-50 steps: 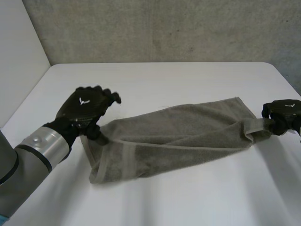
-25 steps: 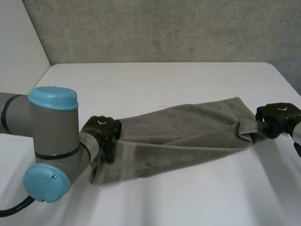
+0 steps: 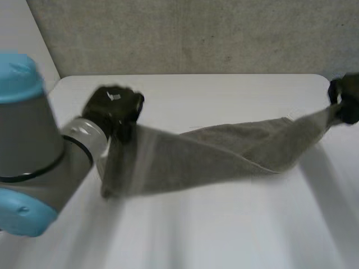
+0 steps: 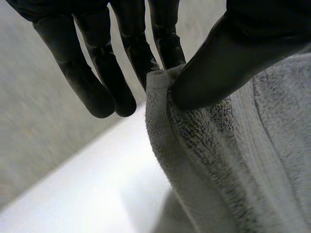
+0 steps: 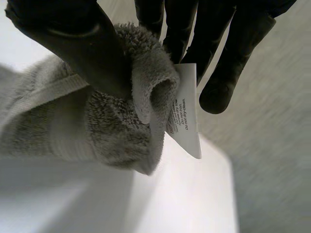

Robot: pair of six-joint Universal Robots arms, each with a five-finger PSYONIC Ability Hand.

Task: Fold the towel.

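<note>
Head view shows the towel (image 3: 213,154) stretched as a long grey band across the white table (image 3: 224,224), held up at both ends and sagging in the middle. The left hand (image 3: 112,107) holds the towel's left end over the far left part of the table. Below the hand, that end hangs in a broad flap toward the tabletop. The right hand (image 3: 348,100) is at the table's far right edge, where the towel narrows to a point at the hand. In the left wrist view the thumb (image 4: 228,53) presses a folded edge of the terry cloth against the fingers (image 4: 165,39), pinching it. In the right wrist view the thumb (image 5: 73,43) and fingers (image 5: 180,29) clamp a bunched corner of the towel. A white printed label (image 5: 187,116) sticks out of that corner beside the fingertips.
</note>
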